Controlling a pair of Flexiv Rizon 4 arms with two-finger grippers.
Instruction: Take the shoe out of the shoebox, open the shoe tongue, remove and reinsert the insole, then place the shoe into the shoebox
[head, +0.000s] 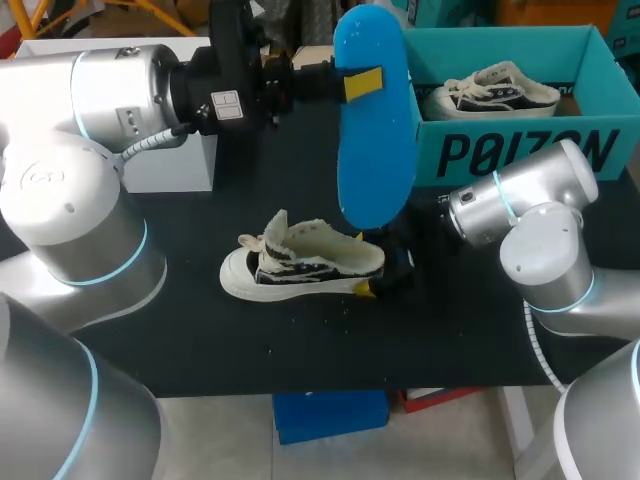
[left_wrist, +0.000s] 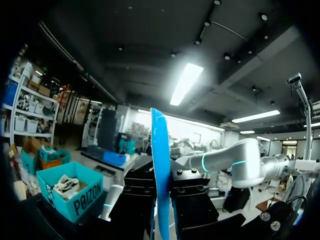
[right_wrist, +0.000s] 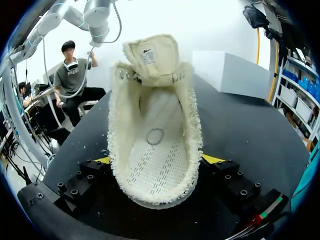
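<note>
Head view: left end effector (head: 360, 83) pinching blue insole (head: 375, 130) near upper end, held upright high over worktop (head: 200, 330), arm coming in level from left. Insole looks light and floppy, I reckon: grip near heel, feed toe in first. Right end effector (head: 372, 265) clamped on heel of shoe (head: 300, 262), low on worktop, tongue folded open. Canvas soft, probably squashes easy.

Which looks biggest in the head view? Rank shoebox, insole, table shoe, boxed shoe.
Shoebox
insole
shoe on the table
shoe in the box
The insole is raised toward the camera, so its rank is unsure.
</note>
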